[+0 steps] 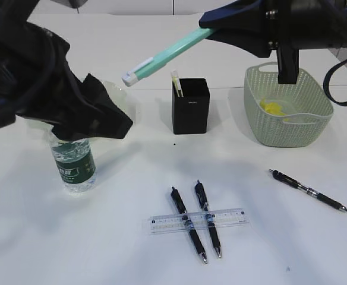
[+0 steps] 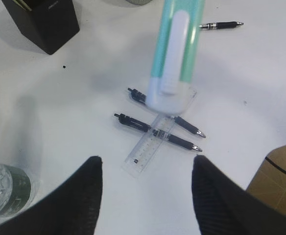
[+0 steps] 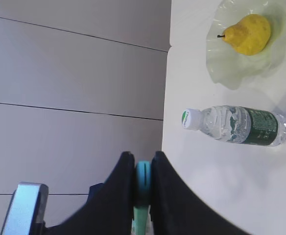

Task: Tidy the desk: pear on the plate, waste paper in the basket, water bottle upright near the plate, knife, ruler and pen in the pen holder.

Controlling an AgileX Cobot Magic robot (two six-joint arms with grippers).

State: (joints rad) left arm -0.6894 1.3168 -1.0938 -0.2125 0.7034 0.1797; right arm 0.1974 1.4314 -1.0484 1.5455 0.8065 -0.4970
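Left tool (image 2: pixel 147 196): two black ribbed fingers spread wide, nothing between them; released. In the exterior view it hangs just above the bottle (image 1: pixel 74 163), hiding the cap.

Bottle: clear ribbed plastic, dark green label, white cap, upright on the white counter (image 1: pixel 54 237) directly beneath the left tool. In the right wrist view a translucent, wavy-edged plate (image 3: pixel 221 63) lies near the bottle, carrying a yellow, matte-skinned pear (image 3: pixel 248 33).

Ahead of the left tool's fingers in its wrist view: a clear flat plastic ruler (image 2: pixel 155 144) with printed graduations lies under two black pens (image 2: pixel 153 131), which are slim, roughly parallel and metal-tipped. All three rest on the counter.

Holder (image 1: pixel 191 105): black, square, box-shaped, matte, open top, with a pale stick-like item standing inside. It sits below the body of the knife (image 1: pixel 164 56).

Knife: long mint-green plastic body with a white slider and pale end cap, held in the air at a slant, tip lower left. Right tool (image 3: pixel 142 196): black fingers clenched on the knife's green handle.

Basket (image 1: pixel 316 127): pale green, rounded, lattice-wall plastic, under the right arm; yellow crumpled paper (image 1: pixel 273 107) inside.

A third black pen (image 1: pixel 308 190) lies alone on the counter, below the basket and well apart from the right tool.
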